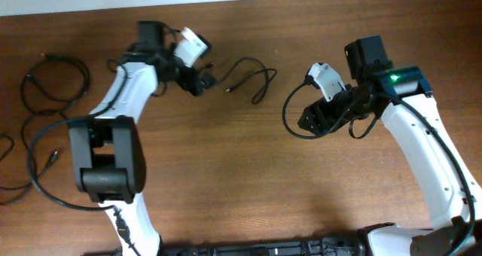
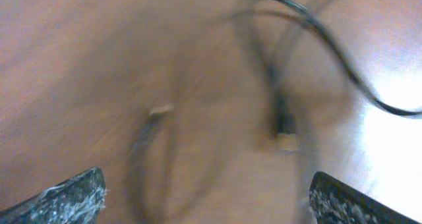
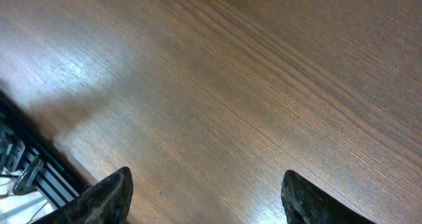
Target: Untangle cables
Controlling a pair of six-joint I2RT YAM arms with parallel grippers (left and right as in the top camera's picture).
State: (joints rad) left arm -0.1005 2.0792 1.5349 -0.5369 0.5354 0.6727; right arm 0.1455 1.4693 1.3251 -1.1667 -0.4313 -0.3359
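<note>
The left gripper (image 1: 202,81) stands wide, its two fingertips (image 2: 72,197) far apart and nothing clamped between them. Just below it on the wooden table (image 1: 226,173) lies the nearest cable (image 1: 252,74). In the blurred left wrist view its pale-tipped plug (image 2: 285,137) points back toward the fingers, the cord running away from them and bending into a loop. A second pale tip (image 2: 158,111) lies beside it, too smeared to make out. From overhead this cable's long axis runs sideways away from the left gripper, with one end just beside the jaws and the loose loop beyond. Farther that way the right gripper (image 1: 312,120) hovers with jaws apart over bare wood, holding nothing. A black loop (image 1: 286,113) hangs at its side; whether it is a loose cord or the arm's own wire I cannot tell. Well away on the left gripper's opposite side, past the left arm (image 1: 124,98), more cables (image 1: 53,71) lie in slack loops.
</note>
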